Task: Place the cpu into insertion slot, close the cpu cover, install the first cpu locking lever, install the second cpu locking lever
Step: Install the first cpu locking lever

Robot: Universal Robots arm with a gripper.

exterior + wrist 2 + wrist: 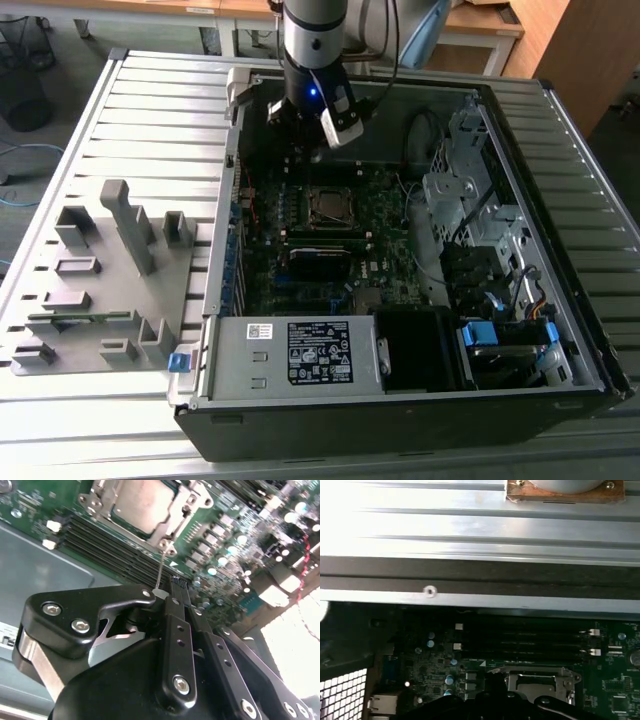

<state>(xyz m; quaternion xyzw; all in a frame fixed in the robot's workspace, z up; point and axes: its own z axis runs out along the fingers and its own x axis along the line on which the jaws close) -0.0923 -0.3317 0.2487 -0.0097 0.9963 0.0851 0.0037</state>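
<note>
Seemingly, jaws together — thin locking lever [161, 566] touching their tip, cpu [137, 502] seated under closed cpu cover [182, 512].

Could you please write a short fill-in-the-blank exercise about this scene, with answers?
The cpu is seated on the ___ motherboard.
The cpu cover lies ___ over it.
The gripper is next to a thin locking ___.
The grey fixture stands at the exterior view's ___ of the computer case.
Answers: green, closed, lever, left.
</note>
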